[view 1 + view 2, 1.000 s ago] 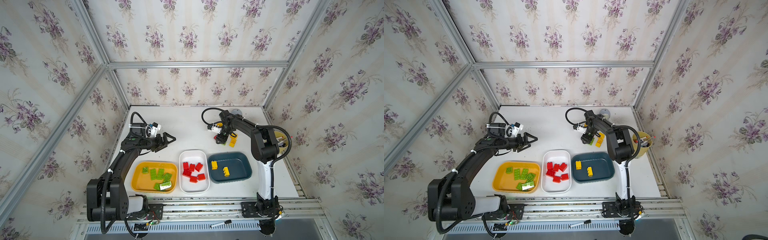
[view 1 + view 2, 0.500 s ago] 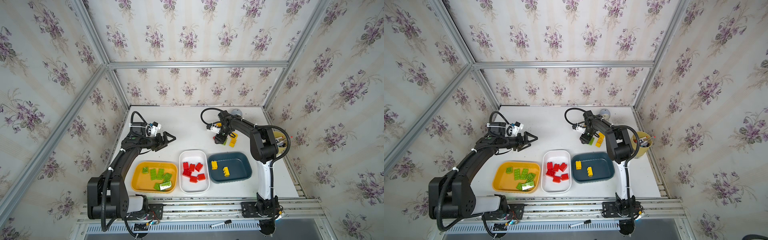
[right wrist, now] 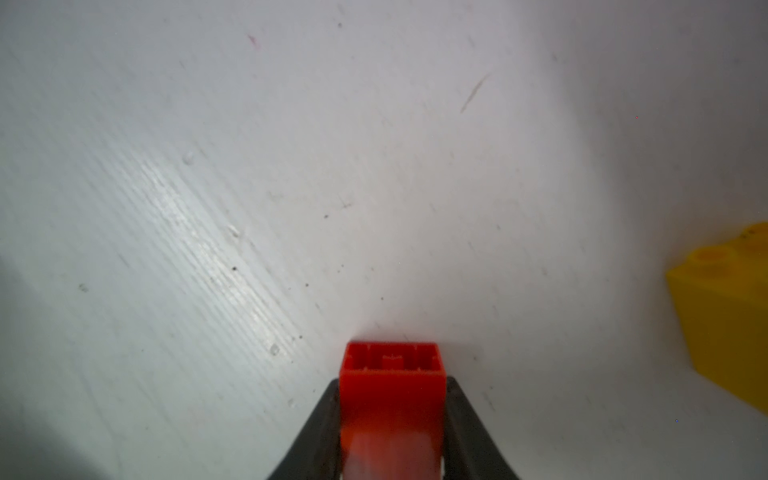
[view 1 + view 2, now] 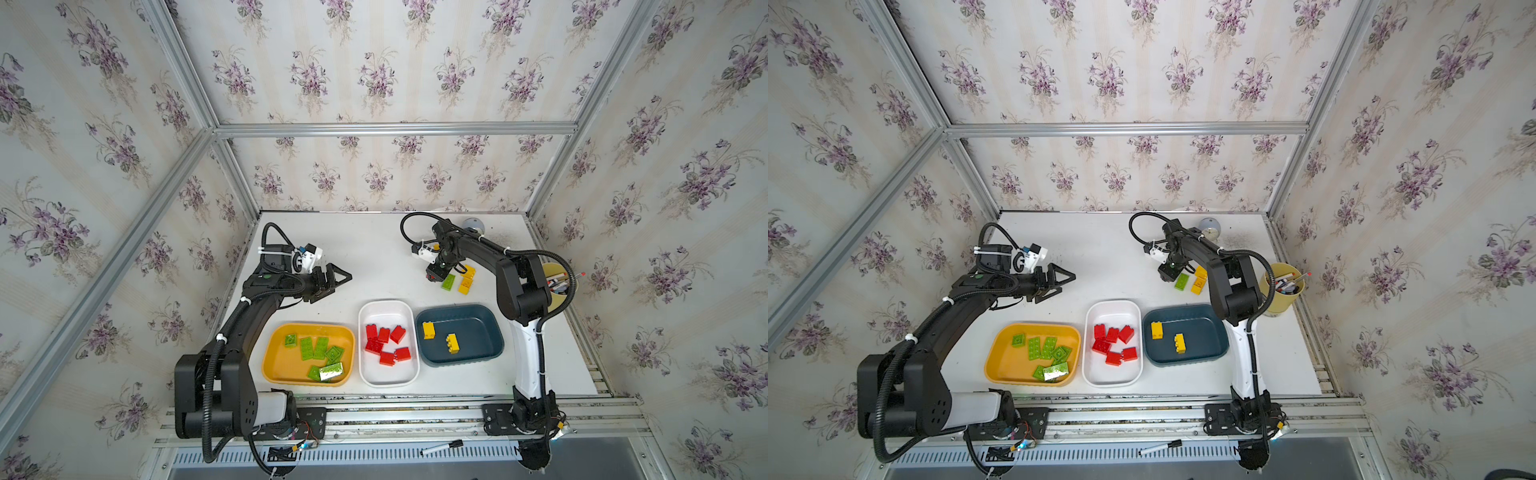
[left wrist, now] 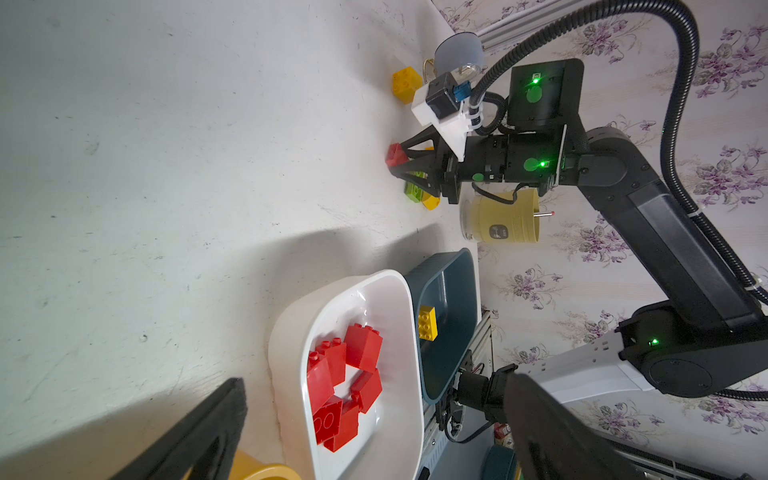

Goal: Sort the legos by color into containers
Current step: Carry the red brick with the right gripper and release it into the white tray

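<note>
Nearest, on the front rail: a black marker [image 4: 441, 447]. Next back, on the white worktop [image 4: 374, 257], three trays in a row. In the orange-yellow tray [image 4: 280, 365], on the left: the green legos [image 4: 320, 349]. In the white tray [image 4: 386, 376], in the middle: the red legos [image 4: 384, 345]. In the teal tray [image 4: 478, 332], on the right: two yellow legos [image 4: 429, 330], apart from each other.

Farther back on the left: the left pincer [image 4: 340, 282], spread wide, holding nothing, over bare worktop. Farther back on the right: the right pincer [image 4: 435, 277], pointing down, clamped tight on a red brick [image 3: 392, 374]. On the worktop or just off it: cannot tell. Just beside that: a loose green brick [image 4: 448, 281] and two yellow bricks [image 4: 465, 286], lying on the worktop. By the right edge: a pale-yellow cup with pens [image 4: 1281, 291]. Farther still, near the right arm's wrist: one more yellow brick [image 5: 405, 84].
</note>
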Controlling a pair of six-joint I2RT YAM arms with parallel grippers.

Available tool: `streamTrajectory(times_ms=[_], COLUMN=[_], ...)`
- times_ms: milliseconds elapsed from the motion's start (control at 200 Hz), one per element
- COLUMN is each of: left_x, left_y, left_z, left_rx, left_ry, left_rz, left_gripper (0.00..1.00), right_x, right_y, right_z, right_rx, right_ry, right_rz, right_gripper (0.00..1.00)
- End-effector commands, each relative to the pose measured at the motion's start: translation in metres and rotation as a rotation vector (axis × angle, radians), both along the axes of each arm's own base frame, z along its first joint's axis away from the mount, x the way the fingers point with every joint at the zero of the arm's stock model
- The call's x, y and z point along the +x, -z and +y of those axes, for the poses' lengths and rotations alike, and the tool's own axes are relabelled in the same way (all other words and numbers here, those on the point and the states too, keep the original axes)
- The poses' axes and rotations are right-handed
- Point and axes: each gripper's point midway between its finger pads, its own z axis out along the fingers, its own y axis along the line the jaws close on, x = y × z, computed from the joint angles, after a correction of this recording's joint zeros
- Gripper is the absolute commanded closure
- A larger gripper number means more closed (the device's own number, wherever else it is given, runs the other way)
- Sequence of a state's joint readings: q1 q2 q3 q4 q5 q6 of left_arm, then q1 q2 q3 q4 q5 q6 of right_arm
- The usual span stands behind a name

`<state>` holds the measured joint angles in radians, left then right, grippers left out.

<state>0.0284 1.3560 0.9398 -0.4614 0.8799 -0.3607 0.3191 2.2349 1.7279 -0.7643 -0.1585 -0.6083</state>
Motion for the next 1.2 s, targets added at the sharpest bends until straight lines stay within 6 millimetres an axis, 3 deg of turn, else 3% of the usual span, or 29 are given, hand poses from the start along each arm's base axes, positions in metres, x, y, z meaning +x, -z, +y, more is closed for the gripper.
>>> streamTrajectory(times_ms=[0,125,275,400,505,615,745,925,1020,1090,1194], left_x=[0.002,0.003,0.002,0.001,-0.001,-0.005,-0.010,-0.016,-0.018,-0.018,-0.017], left_y=[-0.007,-0.010,-0.012,-0.014,-0.016,-0.018,-0.019,-0.017,-0.017,-0.016,-0.017], left_z=[-0.002,-0.002,-0.003,-0.004,-0.005,-0.006,-0.007,-0.007,-0.007,-0.007,-0.007], left_rx=[-0.009,-0.012,-0.018,-0.025,-0.030,-0.035,-0.037,-0.036,-0.034,-0.032,-0.032], left_ry=[0.018,0.019,0.021,0.026,0.027,0.029,0.030,0.029,0.029,0.029,0.030], left_rz=[-0.023,-0.031,-0.028,-0.034,-0.035,-0.039,-0.043,-0.043,-0.043,-0.045,-0.048], left_gripper=[0.01,0.01,0.01,0.01,0.01,0.01,0.01,0.01,0.01,0.01,0.01], right_x=[-0.015,-0.018,-0.042,-0.082,-0.126,-0.170,-0.190,-0.186,-0.181,-0.180,-0.176], right_y=[-0.004,-0.040,-0.094,-0.132,-0.147,-0.147,-0.123,-0.091,-0.085,-0.087,-0.106], right_z=[-0.002,0.007,0.028,0.053,0.079,0.111,0.135,0.152,0.153,0.153,0.151], right_rx=[-0.004,0.077,0.246,0.356,0.397,0.405,0.345,0.242,0.214,0.213,0.292], right_ry=[0.021,0.013,-0.019,-0.102,-0.211,-0.327,-0.389,-0.439,-0.454,-0.452,-0.407], right_rz=[0.046,-0.009,-0.072,-0.103,-0.109,-0.107,-0.104,-0.112,-0.112,-0.101,-0.078], right_gripper=[0.68,0.71,0.73,0.73,0.72,0.72,0.71,0.65,0.47,0.33,0.26])
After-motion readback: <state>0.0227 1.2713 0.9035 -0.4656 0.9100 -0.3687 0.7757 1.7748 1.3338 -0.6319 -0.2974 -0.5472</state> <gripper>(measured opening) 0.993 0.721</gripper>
